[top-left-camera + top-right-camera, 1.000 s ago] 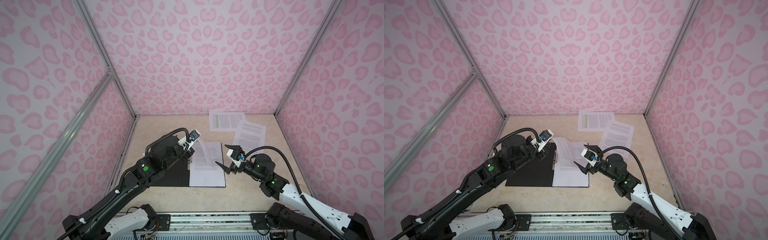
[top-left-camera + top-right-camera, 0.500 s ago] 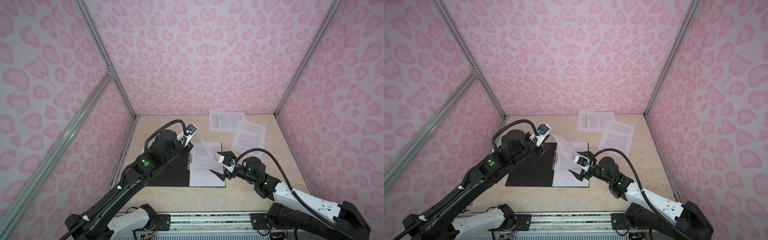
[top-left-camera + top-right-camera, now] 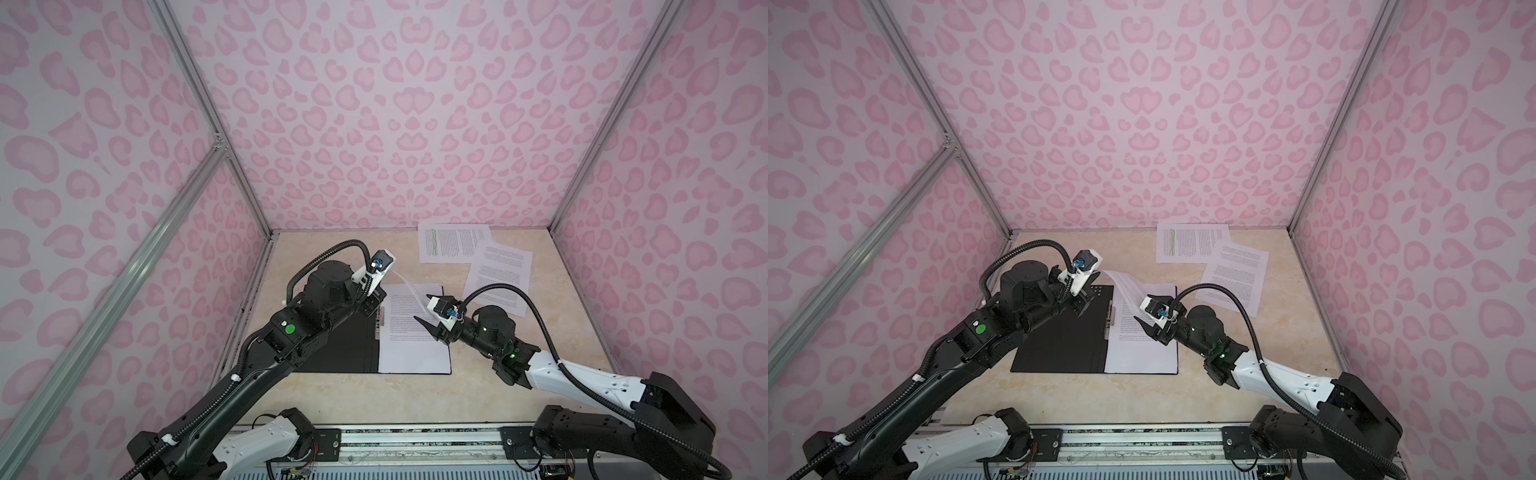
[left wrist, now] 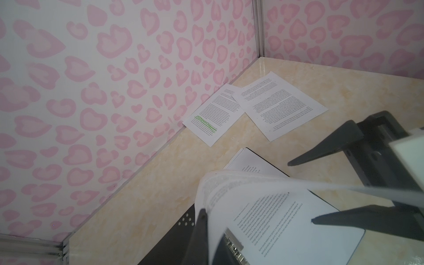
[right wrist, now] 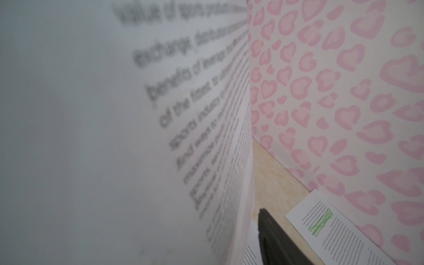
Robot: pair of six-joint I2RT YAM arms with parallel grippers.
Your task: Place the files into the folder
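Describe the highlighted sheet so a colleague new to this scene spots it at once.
In both top views, look at the foot of the back wall, right of the middle. The highlighted sheet lies flat on the table there, its near right corner under a tilted plain sheet. Only it carries green marker lines.

Beige marbled tabletop (image 3: pixel 353 399). White walls printed with pink heart-like blotches (image 3: pixel 395 104). Silver aluminium frame posts (image 3: pixel 219 145). Metal rail (image 3: pixel 415 434) along front edge.
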